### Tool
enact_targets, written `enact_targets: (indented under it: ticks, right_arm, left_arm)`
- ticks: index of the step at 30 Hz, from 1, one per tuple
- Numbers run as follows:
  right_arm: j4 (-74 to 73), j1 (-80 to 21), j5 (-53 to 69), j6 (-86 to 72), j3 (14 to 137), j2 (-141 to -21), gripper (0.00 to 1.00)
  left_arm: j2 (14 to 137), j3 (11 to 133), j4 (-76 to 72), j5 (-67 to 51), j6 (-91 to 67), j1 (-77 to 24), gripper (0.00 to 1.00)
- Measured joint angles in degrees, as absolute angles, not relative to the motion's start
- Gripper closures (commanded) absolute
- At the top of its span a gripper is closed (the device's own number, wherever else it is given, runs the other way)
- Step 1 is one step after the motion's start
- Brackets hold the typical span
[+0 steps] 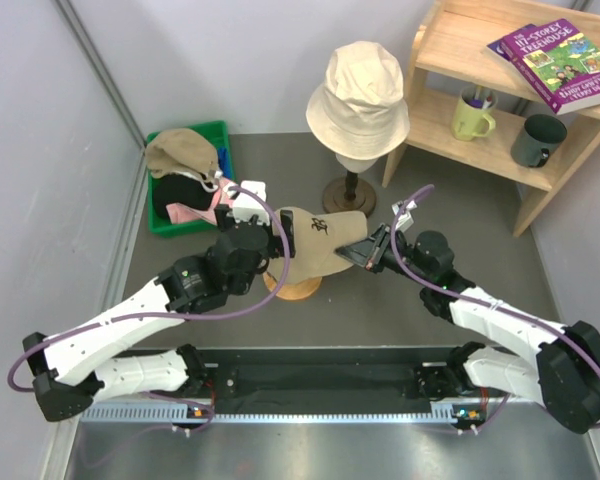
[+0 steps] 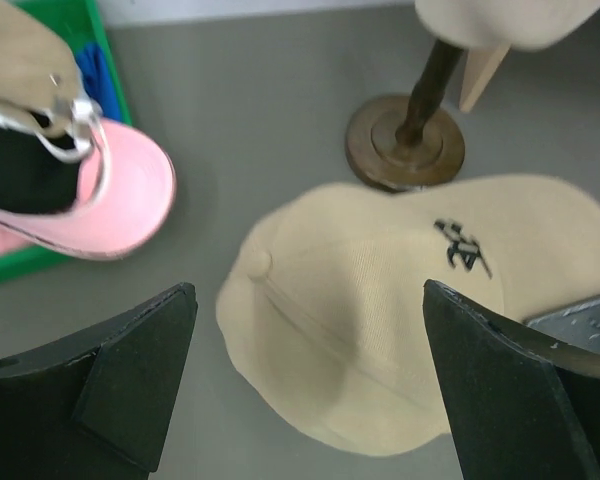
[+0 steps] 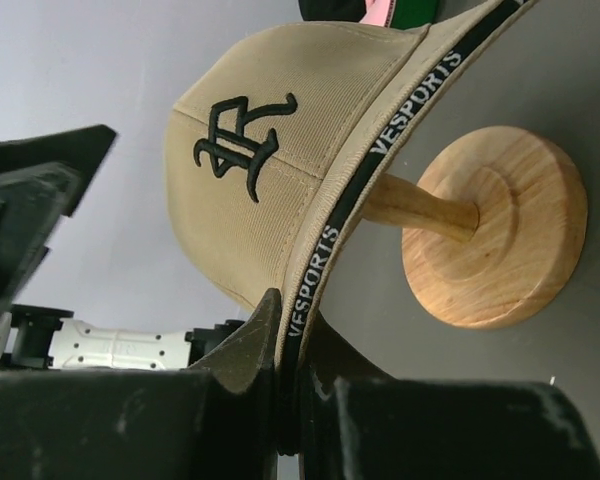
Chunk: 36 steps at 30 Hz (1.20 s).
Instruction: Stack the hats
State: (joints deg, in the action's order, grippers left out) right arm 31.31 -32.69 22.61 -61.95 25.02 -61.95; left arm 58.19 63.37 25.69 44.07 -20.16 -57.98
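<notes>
A tan cap (image 1: 320,243) with a dark logo sits over a light wooden stand (image 1: 293,287) mid-table. My right gripper (image 1: 366,256) is shut on the cap's lower rim (image 3: 285,335), one finger outside and one on the black sweatband. My left gripper (image 1: 280,238) hovers open above the cap's back (image 2: 380,310), fingers (image 2: 130,385) wide apart and touching nothing. A cream bucket hat (image 1: 358,92) rests on a head form behind. In the green bin (image 1: 216,132) lie another tan hat (image 1: 180,152), a pink cap (image 2: 100,205) and a dark one.
A dark round-based stand (image 1: 348,195) carries the head form just behind the cap. A wooden shelf (image 1: 450,60) at the back right holds two mugs and a purple book. A grey wall runs along the left side.
</notes>
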Motion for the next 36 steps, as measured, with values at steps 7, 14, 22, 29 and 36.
enact_targets:
  ticks: [7, 14, 22, 29, 36]
  right_arm:
    - [30.17, -32.18, 22.74, -58.94, 24.69, -61.73, 0.44]
    - [23.2, -29.74, 22.09, -55.22, 23.97, -57.91, 0.12]
    - [14.24, -25.98, 19.0, -50.35, 23.99, -49.56, 0.07]
    - [4.45, -24.93, 11.4, -46.24, 24.36, -45.36, 0.06]
    - [0.62, -24.84, 5.74, -43.09, 27.92, -43.38, 0.07]
  left_arm:
    - [57.78, 58.63, 25.69, 43.24, -27.35, -57.34, 0.01]
    - [57.36, 53.58, 23.86, 42.39, -31.59, -56.51, 0.01]
    - [56.53, 53.01, 23.11, 41.5, -32.82, -56.29, 0.01]
    - [55.75, 55.94, 23.81, 40.93, -31.05, -56.29, 0.01]
    - [53.74, 62.0, 23.75, 42.61, -26.61, -56.05, 0.01]
